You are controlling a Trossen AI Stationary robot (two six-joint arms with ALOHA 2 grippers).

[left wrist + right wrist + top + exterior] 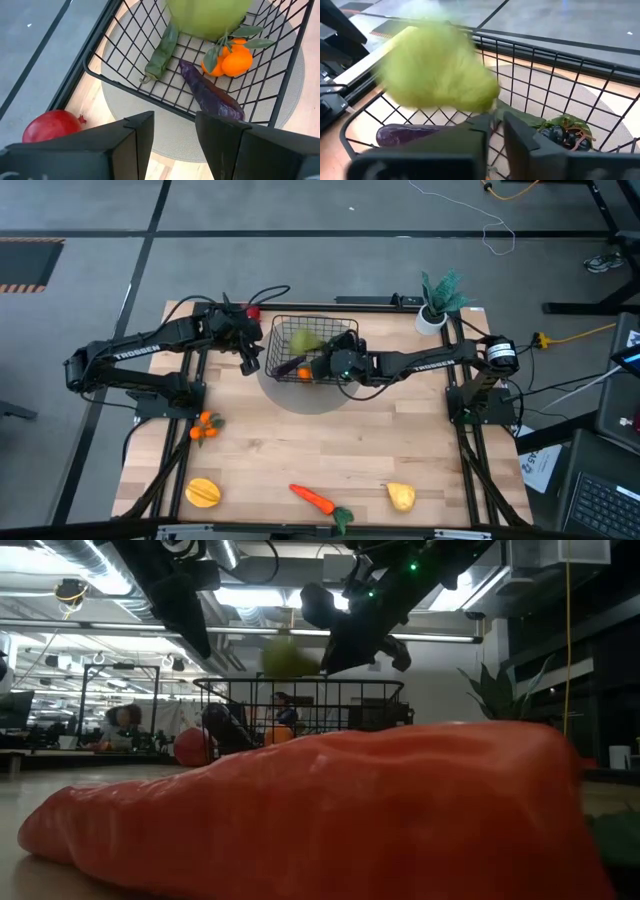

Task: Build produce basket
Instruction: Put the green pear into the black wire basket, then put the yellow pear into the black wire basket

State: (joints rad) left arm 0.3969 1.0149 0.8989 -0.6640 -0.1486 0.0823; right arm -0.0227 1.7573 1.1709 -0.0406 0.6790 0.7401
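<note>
Wooden worktop (330, 450), produce partly loaded. The basket (283, 326) sits at the far centre, holding eggplant (212, 92), oranges (231, 59) and green pepper. Step in hand: depositing the pear (436, 70), seemingly loose above the basket. Right claw (495, 131) is over the basket, fingers slightly parted, gripping nothing. Left claw (173, 135) is parted and empty beside the pomegranate (49, 129); grasping it is the probable next move.
</note>
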